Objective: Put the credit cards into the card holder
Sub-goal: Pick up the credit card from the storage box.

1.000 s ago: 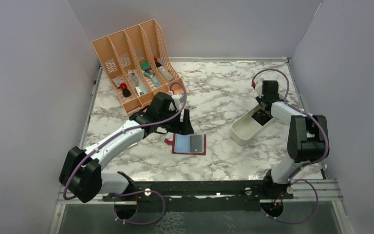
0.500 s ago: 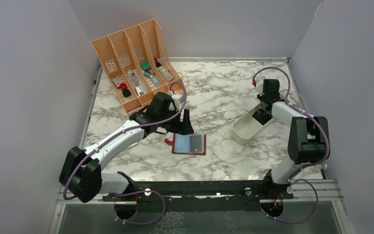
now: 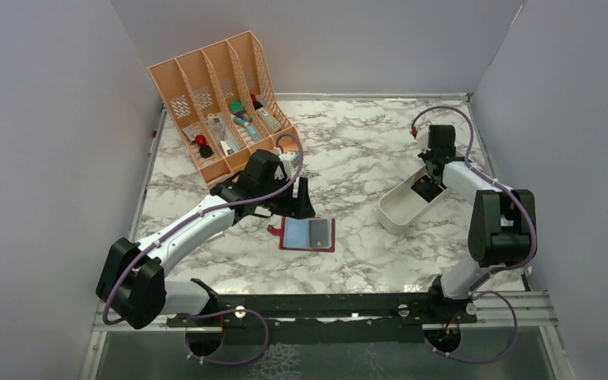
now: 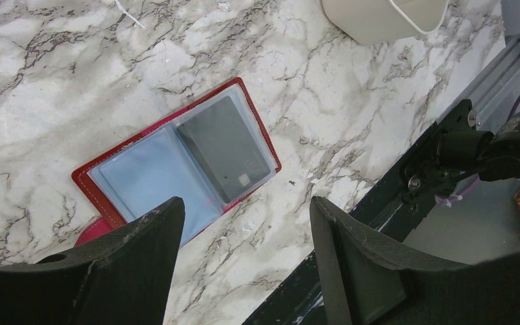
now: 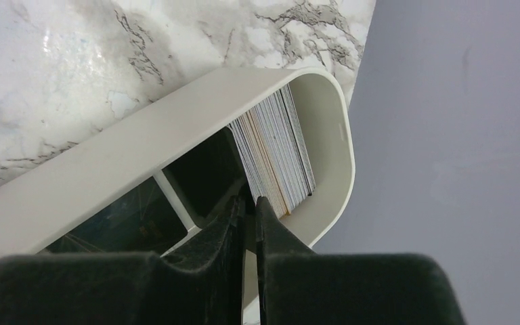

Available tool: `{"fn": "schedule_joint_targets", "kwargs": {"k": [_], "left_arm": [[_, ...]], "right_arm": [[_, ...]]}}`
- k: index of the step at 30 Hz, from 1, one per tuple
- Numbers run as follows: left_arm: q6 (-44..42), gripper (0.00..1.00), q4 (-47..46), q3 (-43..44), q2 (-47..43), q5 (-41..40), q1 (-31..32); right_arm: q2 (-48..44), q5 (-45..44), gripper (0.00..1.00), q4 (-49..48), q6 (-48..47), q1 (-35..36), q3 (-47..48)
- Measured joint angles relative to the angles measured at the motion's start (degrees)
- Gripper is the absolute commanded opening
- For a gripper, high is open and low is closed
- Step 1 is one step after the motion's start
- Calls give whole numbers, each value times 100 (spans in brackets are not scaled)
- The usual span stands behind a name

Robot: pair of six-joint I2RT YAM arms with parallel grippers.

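The dark red card holder [image 3: 294,237] lies open on the marble, its clear pockets up, with one dark credit card [image 3: 317,230] in its right pocket. In the left wrist view the card holder [image 4: 105,179] and that card [image 4: 225,149] lie just beyond my fingers. My left gripper [image 3: 299,207] is open and empty, hovering by the holder's back edge. My right gripper [image 3: 427,185] reaches into the white tray [image 3: 396,212]. Its jaws [image 5: 250,200] are closed to a thin slit on a dark card beside the upright stack of credit cards [image 5: 277,149].
The peach slotted organizer [image 3: 214,103] with small items stands at the back left, close behind my left arm. The white tray's wall [image 5: 142,149] lies near the right wall of the enclosure. The black rail [image 4: 447,149] runs along the near table edge.
My right wrist has shifted slightly toward the far right over the tray. The left arm and the card holder have not moved.
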State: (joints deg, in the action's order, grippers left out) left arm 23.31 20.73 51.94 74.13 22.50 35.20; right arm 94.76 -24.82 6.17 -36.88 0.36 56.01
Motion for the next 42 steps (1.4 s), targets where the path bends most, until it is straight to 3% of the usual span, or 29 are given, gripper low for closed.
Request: {"fn": "schedule_joint_targets", "kwargs": {"k": [2,14,24,34,42], "left_arm": [[2,71,0,0,0,0,0],[2,71,0,-42,-140,-7,0],[59,70,2,-114,-153,-164,-26],[431,67,-15,-385,-103,-354,-35],[898,60,-26,-743,7,-396,-74]], "right_arm": [[-28,116,1,260,103,9,146],[-680,1207,1,1762,1102,195,826],[-789,1429,1,3174,3333,271,1969],[-1513,2218,1,3501,4975,824,1952],[-2214,3202,1,2776,5790,1821,1047]]}}
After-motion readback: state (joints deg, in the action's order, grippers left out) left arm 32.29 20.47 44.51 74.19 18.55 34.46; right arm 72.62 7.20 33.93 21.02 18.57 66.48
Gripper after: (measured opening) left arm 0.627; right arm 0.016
